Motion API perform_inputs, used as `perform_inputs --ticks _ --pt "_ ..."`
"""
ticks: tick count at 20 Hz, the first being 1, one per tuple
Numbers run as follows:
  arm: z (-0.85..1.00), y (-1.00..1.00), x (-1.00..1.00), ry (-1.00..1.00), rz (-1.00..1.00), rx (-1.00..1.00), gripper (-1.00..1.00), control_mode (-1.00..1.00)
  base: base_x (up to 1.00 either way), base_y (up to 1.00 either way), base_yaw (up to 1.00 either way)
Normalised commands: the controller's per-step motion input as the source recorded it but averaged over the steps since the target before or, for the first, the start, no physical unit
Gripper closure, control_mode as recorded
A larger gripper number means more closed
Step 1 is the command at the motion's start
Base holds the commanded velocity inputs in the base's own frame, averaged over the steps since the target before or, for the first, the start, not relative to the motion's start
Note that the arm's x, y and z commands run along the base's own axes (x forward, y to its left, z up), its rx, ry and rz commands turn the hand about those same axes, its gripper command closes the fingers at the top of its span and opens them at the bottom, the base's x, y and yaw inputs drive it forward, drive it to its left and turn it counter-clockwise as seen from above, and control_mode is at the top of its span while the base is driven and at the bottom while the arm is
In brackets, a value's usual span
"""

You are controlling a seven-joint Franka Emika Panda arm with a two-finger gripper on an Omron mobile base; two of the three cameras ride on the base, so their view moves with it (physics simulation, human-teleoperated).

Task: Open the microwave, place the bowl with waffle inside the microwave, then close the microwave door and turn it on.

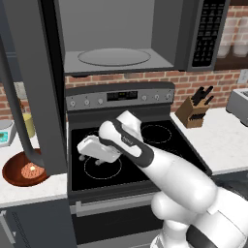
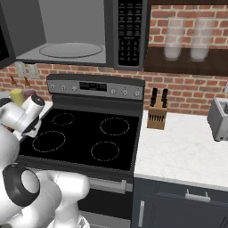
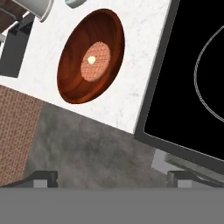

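Observation:
The microwave above the stove stands open, showing a grey interior with a glass turntable. The microwave door hangs swung out to the left, with its curved handle. On the left counter sits the reddish-brown bowl, its right part hidden behind the door's lower edge. The waffle lies in its middle. My gripper hovers open and empty over the front left burner, to the right of the bowl. In the hand view the bowl and waffle lie ahead of the gripper.
The black stove top lies under my arm. A yellow canister stands behind the bowl. On the right counter are a knife block and a toaster. The microwave's button panel is on its right side.

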Motion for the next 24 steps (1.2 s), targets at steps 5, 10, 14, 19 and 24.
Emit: perform_inputs --ticks 5,10,14,19,24 --pt "-0.14 0.19 0.50 0.00 0.00 -0.01 -1.00 -1.00 0.00 0.00 0.00" --pt "-0.18 0.26 0.40 0.00 0.00 -0.02 -1.00 -1.00 0.00 0.00 0.00" --pt "-0.26 0.40 0.34 0.00 -0.01 -0.04 -1.00 -1.00 0.00 0.00 0.00" --pt "-0.16 0.44 0.25 0.00 -0.01 -0.02 -1.00 -1.00 0.00 0.00 0.00" --pt "-0.04 0.41 0.43 0.00 -0.03 -0.05 -1.00 -1.00 0.00 0.00 0.00"
